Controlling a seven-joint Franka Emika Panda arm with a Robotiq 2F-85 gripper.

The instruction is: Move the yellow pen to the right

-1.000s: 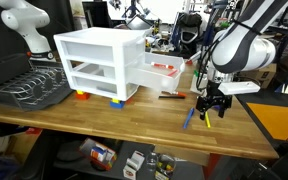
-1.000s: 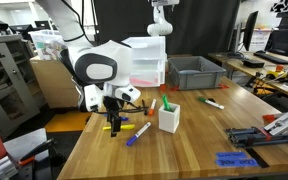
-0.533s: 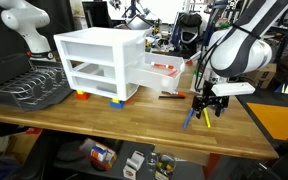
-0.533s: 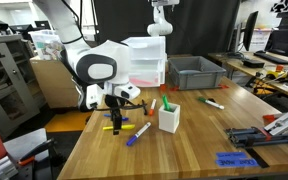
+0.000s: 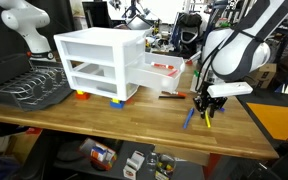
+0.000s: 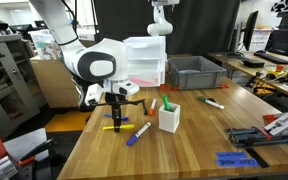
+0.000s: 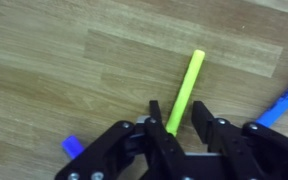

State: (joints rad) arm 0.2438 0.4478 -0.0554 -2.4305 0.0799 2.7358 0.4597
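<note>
Wrist view shows the gripper [image 7: 176, 112] low over the wooden table [image 7: 54, 60], its 2 fingers spread and straddling the near end of the yellow pen [image 7: 188, 82]. The pen lies flat and runs straight ahead of the jaws. That alignment looks chosen so that closing pinches across the thin barrel. 1 blue pen [image 7: 284, 100] lies beyond one finger, outside the jaws and clear of the grip.

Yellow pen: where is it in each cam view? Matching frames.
In an exterior view: yellow pen right of centre, below the end effector.
In an exterior view: left of centre, on the table.
Wrist view: centre, between the fingers.
Shared landmark: the end effector over it.
</note>
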